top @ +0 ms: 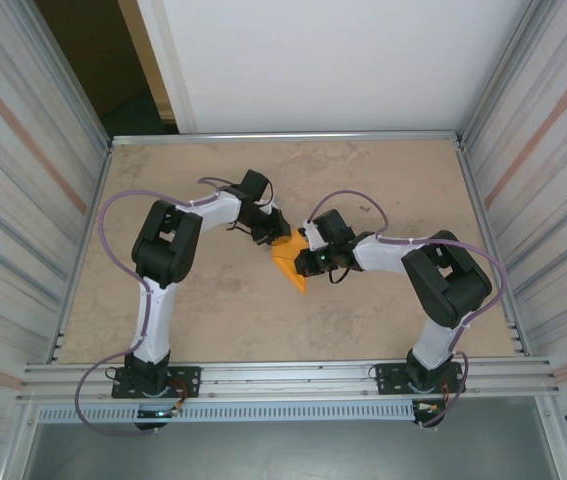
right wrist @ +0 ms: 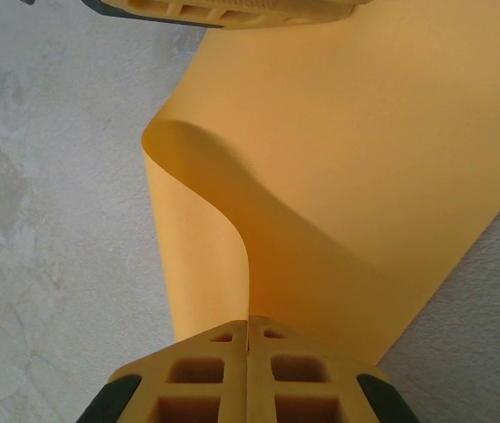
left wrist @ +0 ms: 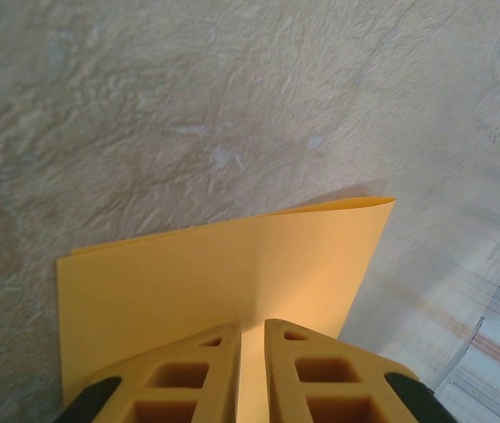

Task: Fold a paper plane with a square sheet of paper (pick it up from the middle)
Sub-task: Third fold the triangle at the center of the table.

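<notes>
**Paper pinched from one side**

Paper [right wrist: 364, 159] was held over the table [left wrist: 144, 106], spanning the gap between the two grippers. It bowed into a soft curl just beyond the right gripper [right wrist: 248, 322], whose fingers were pressed flat together on its edge. The left gripper [left wrist: 251, 328] stood slightly open over the paper, a sliver of it showing between its fingers. The paper looked light, limp and easily creased or torn, so holds belonged near the edges, pulled gently.

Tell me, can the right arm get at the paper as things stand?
Yes, it seems so: the right gripper is shut on the paper at one edge, the left gripper is slightly open over the paper, nothing in the way.
</notes>
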Robot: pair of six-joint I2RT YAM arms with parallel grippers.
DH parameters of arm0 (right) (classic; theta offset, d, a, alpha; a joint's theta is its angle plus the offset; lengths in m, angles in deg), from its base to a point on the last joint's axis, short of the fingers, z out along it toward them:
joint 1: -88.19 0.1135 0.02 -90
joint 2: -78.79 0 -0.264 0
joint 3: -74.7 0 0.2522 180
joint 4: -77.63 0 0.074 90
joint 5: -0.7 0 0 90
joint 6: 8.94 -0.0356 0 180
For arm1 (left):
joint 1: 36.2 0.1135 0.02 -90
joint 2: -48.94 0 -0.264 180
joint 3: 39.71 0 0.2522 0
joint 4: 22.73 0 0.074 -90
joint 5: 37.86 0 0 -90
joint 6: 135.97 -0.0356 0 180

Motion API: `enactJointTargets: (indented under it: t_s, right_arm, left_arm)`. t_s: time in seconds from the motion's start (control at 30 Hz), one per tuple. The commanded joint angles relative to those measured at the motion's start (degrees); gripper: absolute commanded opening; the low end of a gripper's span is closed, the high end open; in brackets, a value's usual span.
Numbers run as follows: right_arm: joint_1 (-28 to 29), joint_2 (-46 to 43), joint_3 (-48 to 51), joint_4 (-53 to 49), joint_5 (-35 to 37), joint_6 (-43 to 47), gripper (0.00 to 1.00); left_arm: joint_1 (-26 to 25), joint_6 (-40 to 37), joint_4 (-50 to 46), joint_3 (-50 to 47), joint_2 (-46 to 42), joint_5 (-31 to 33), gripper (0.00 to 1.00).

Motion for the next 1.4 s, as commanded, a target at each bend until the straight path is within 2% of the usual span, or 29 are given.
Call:
enactJointTargets:
  t_s: [0.0,0.93,1.17,1.37]
  right_arm:
    - [-0.3,1.3,-1.8,-1.3,0.9,-1.1,0.05]
    - [-0.3,3.6,-2.9,-3.8,1.7,-0.9,0.05]
    - [-0.4,4.1,-3.0,-4.6,1.9,-0.8,0.05]
    - [-0.4,5.0,-4.1,-4.7,1.6,-1.7,0.05]
  left_arm:
    - [-1.0,-1.3,-3.6,0.0,2.3,1.0,0.17]
    - [-1.0,-1.4,-4.1,1.1,0.9,0.8,0.18]
    - [1.5,1.0,-1.2,0.6,-6.6,2.2,0.22]
    - [2.9,5.6,7.3,-9.7,-15.2,3.1,0.26]
